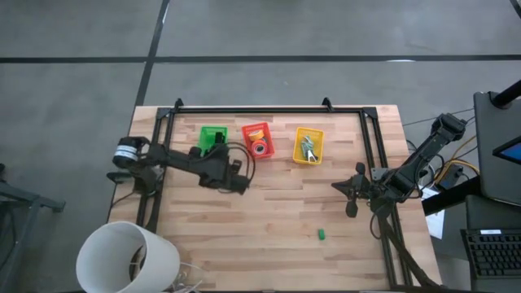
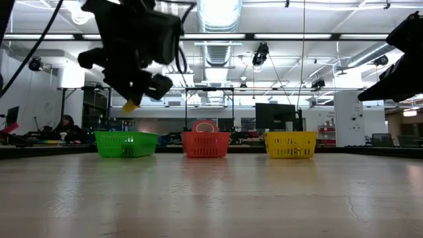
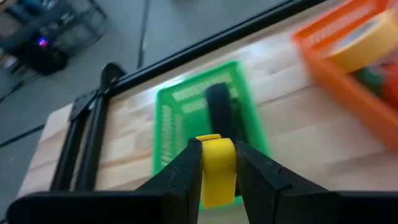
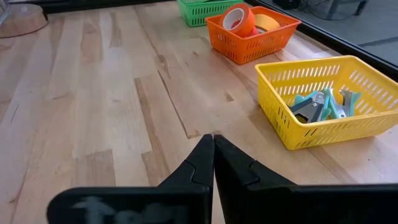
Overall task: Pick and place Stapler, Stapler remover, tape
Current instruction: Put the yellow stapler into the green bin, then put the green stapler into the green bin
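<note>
Three small lattice-walled plastic baskets stand in a row across the far part of the pale wood-plank table (image 1: 269,212): a green basket (image 1: 213,137), an orange basket (image 1: 257,140), a yellow basket (image 1: 308,146).

The left gripper (image 3: 217,163) hangs in the air just short of the green basket, its dark fingers pinching a small solid yellow block (image 3: 217,168) — smooth, with rounded edges. The left wrist view shows what lies in the green basket: the stapler (image 3: 221,112), a black oblong bar lying lengthwise on the mesh floor.

In the orange basket sit the tape (image 4: 238,18) rolls; the right wrist view shows a red-orange ring with a pale centre leaning beside a yellow one. The same view shows small teal and grey clawed pieces (image 4: 320,106) heaped in the yellow basket.

A tiny green block (image 1: 321,234) lies alone on the near planks.

The right gripper (image 4: 213,142) waits over the table's right part, its fingers pressed together on nothing.
</note>
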You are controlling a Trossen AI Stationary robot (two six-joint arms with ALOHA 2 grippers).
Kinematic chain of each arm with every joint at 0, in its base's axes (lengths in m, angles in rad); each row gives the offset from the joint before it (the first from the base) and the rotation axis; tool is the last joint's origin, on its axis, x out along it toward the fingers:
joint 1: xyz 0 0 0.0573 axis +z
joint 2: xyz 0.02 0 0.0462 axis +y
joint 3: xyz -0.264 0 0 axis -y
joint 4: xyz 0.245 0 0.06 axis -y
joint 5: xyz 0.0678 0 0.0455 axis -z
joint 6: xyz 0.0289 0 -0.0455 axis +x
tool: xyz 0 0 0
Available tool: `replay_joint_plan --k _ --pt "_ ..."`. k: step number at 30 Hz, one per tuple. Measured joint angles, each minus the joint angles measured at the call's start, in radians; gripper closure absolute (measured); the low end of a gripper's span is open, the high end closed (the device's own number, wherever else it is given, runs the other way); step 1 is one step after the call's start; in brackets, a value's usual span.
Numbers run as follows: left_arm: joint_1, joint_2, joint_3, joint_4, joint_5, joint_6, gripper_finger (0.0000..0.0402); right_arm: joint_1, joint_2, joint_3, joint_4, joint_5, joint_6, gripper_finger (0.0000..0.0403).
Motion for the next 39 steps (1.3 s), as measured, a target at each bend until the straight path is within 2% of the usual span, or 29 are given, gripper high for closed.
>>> replay_joint_plan --k 6,12,20,28,33,39 --pt "0.100 -0.004 -0.078 0.007 0.062 -0.001 0.0317 0.000 0.000 0.000 0.000 0.000 0.000 0.0394" --pt "0.132 -0.004 -0.128 0.117 0.098 0.041 0.0315 0.000 0.000 0.000 0.000 0.000 0.000 0.0394" --pt "0.163 -0.004 -0.157 0.132 0.094 0.058 0.0308 0.000 0.000 0.000 0.000 0.000 0.000 0.0394" --pt "0.163 -0.004 -0.165 0.203 0.038 0.064 0.0297 0.000 0.000 0.000 0.000 0.000 0.000 0.0394" --pt "0.163 -0.004 -0.165 0.208 0.046 0.069 0.0281 0.000 0.000 0.000 0.000 0.000 0.000 0.0394" --pt "0.151 -0.004 -0.155 0.211 0.052 0.069 0.0241 0.000 0.000 0.000 0.000 0.000 0.000 0.0394"
